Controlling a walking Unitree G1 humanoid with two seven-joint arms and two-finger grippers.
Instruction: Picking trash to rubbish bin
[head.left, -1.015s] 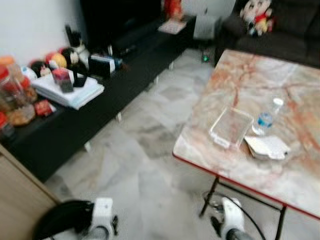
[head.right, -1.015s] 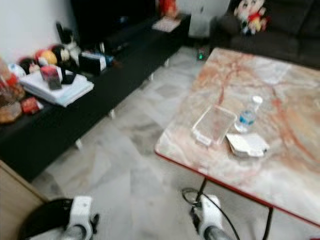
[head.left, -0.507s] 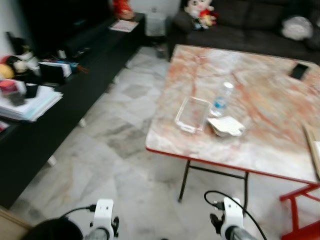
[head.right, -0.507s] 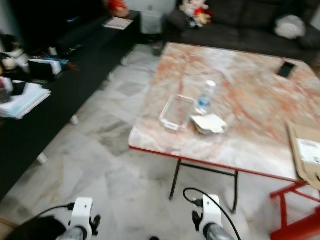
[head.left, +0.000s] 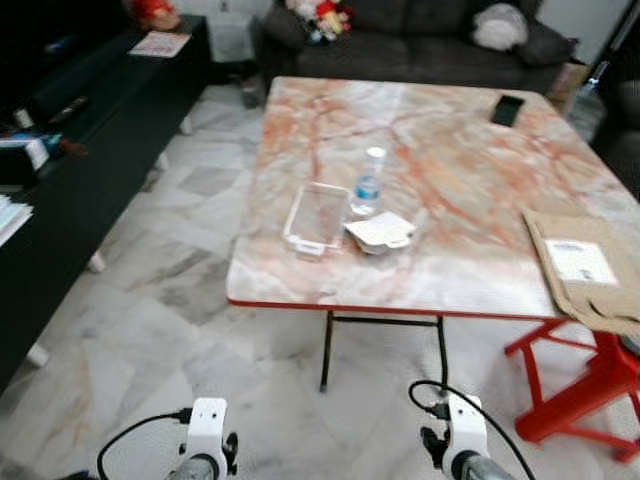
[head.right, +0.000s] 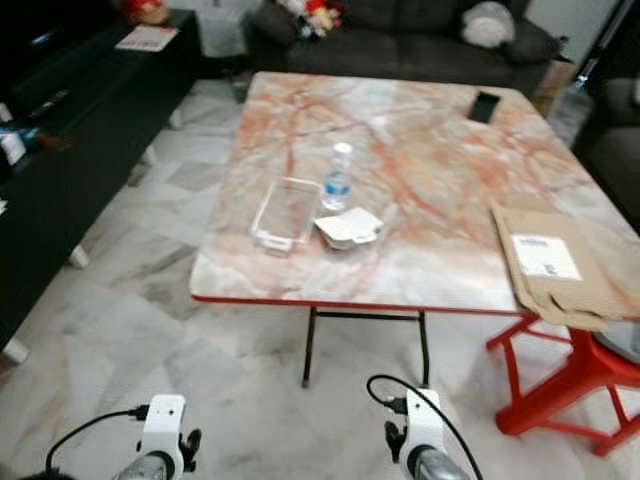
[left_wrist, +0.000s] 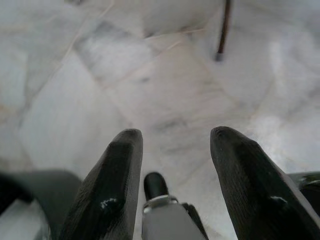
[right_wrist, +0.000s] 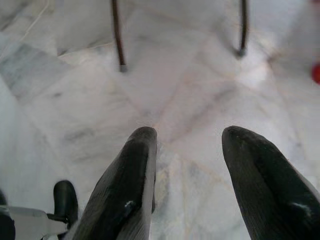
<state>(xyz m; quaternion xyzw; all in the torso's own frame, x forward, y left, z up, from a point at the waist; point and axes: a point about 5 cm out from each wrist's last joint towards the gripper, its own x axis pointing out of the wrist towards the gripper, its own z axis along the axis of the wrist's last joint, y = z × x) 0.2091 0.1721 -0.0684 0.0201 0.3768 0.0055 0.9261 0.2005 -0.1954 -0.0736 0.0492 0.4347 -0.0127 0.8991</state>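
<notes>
Looks like the walk-up step: facing the table (head.left: 480, 290) with the trash on it, nothing picked up yet. No bin anywhere to be seen, so finding one comes later.

On the left, a long black shelf (head.left: 70, 170) along the wall, then pale floor (head.left: 150, 330). On the table near the left front corner, a clear tray (head.left: 316, 217). Just beside it, to the right, a small bottle (head.left: 368, 183) standing upright. In front of the bottle, a white crumpled box (head.left: 380, 232), close to the tray. Probably the trash to grab. Farther right, a dark phone (head.left: 507, 109) at the far edge, and a brown cardboard piece (head.left: 583, 268) at the right edge, above a red stool (head.left: 585, 385). Sofa (head.left: 420, 40) at the back.

Next move, most likely: step closer, lift one arm up to table height, reach for the white box or the bottle.

Left gripper (left_wrist: 174, 160) hanging low over the floor, fingers (left_wrist: 116, 185) spread wide apart, nothing between them. Right gripper (right_wrist: 187, 165) the same: low, pointed at the floor near the table legs (right_wrist: 116, 35), fingers (right_wrist: 127, 190) wide apart, holding nothing and touching nothing.
</notes>
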